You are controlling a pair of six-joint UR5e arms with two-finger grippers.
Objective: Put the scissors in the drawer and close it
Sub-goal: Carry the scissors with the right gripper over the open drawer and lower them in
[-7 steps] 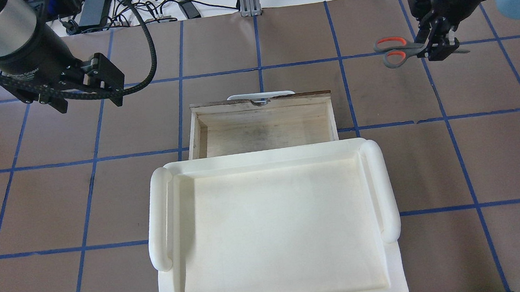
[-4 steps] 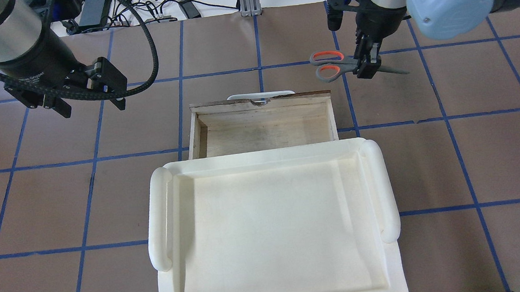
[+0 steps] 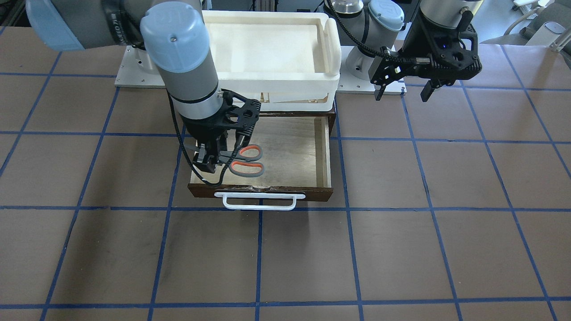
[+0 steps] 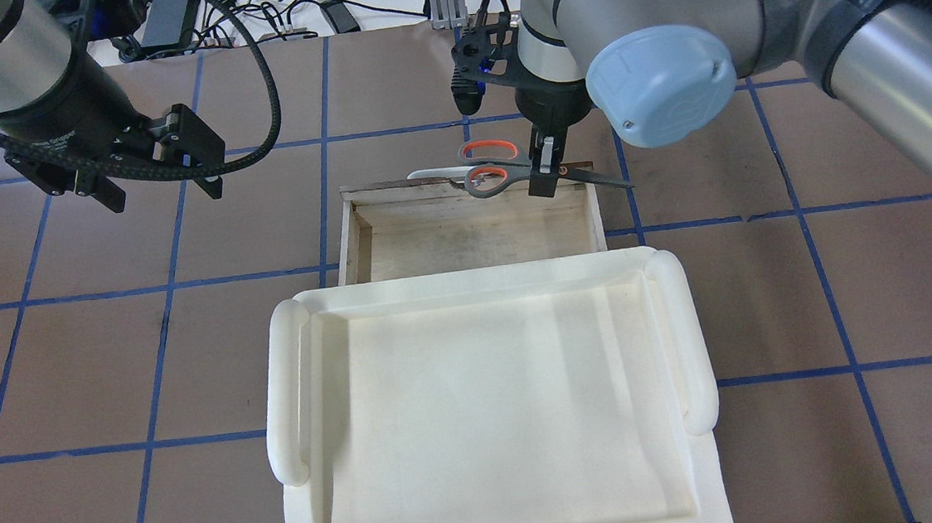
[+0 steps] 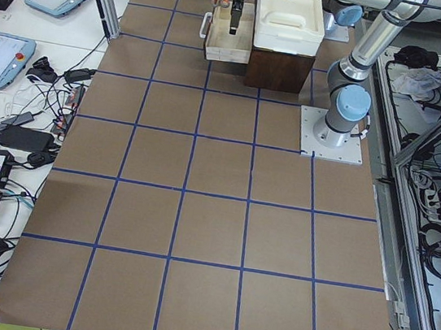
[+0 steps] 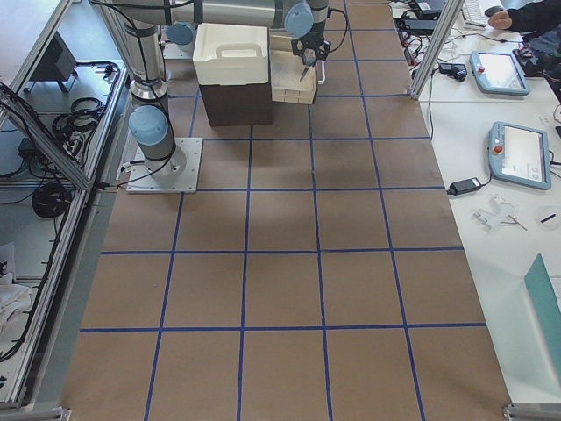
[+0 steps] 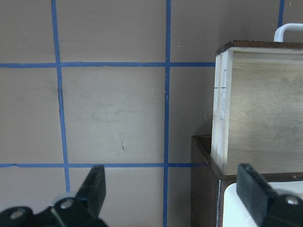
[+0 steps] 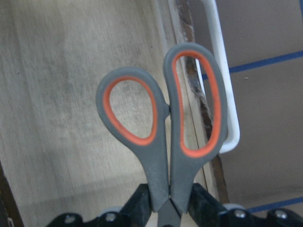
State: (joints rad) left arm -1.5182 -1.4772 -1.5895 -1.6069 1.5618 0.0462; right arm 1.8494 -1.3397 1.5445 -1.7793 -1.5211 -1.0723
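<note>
The scissors (image 4: 491, 178) have grey handles with orange-red inner loops and hang level in my right gripper (image 4: 544, 177), which is shut on them near the pivot. They are above the front right part of the open drawer (image 4: 473, 244), handles over the drawer floor just inside the front edge. The front view shows the scissors (image 3: 248, 160) over the pale interior (image 3: 294, 151). The right wrist view shows the handles (image 8: 165, 127) above the drawer floor and front edge. My left gripper (image 4: 163, 190) is open and empty, above the table left of the drawer.
A white plastic tray (image 4: 283, 392) sits on top of the dark cabinet (image 7: 203, 189) and covers the drawer's rear part. Brown table with blue tape grid surrounds it. Cables and power bricks (image 4: 164, 19) lie beyond the far edge.
My right gripper has carried the scissors leftwards from the far right of the table to over the drawer's front part. My left gripper has barely moved.
</note>
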